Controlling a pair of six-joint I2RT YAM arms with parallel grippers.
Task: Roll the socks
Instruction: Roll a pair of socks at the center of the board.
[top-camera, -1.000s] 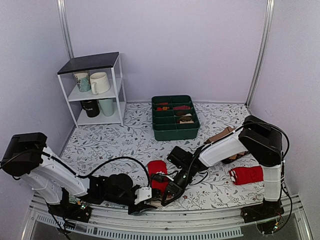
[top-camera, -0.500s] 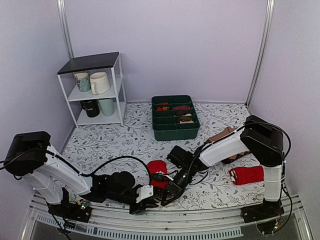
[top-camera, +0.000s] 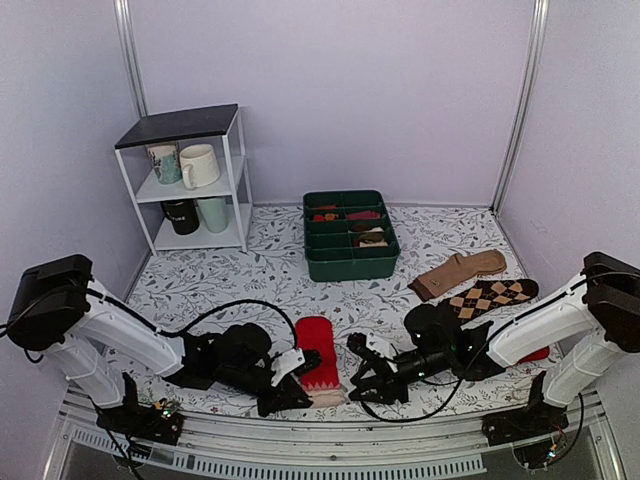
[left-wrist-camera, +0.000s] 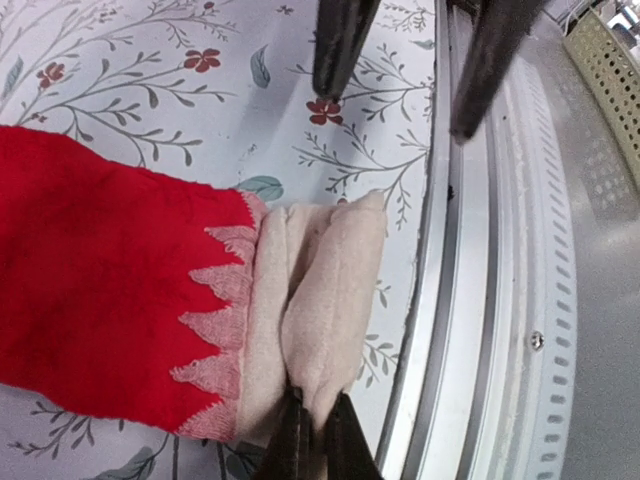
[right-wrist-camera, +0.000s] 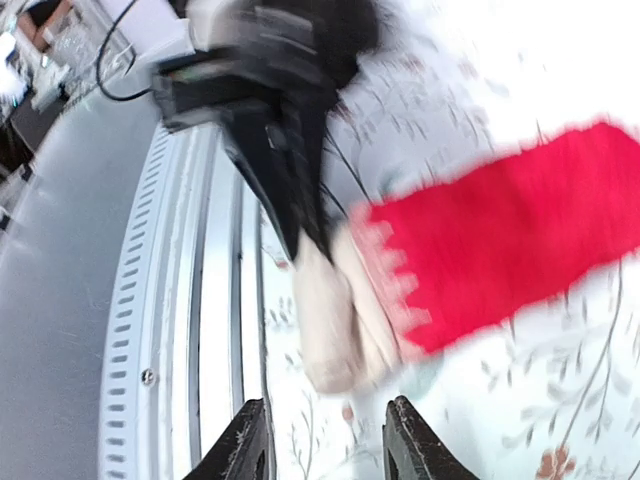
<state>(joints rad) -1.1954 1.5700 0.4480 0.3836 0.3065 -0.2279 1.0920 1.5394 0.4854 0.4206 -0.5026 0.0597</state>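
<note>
Flat red socks (left-wrist-camera: 120, 290); beige zigzag-edged end bunched.

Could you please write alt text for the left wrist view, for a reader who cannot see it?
The left gripper, at the bottom edge, pinches the beige end of the red socks, which lie flat on a flowered table cover beside a metal rail. At the top, the right gripper hangs open beyond the beige end.
</note>
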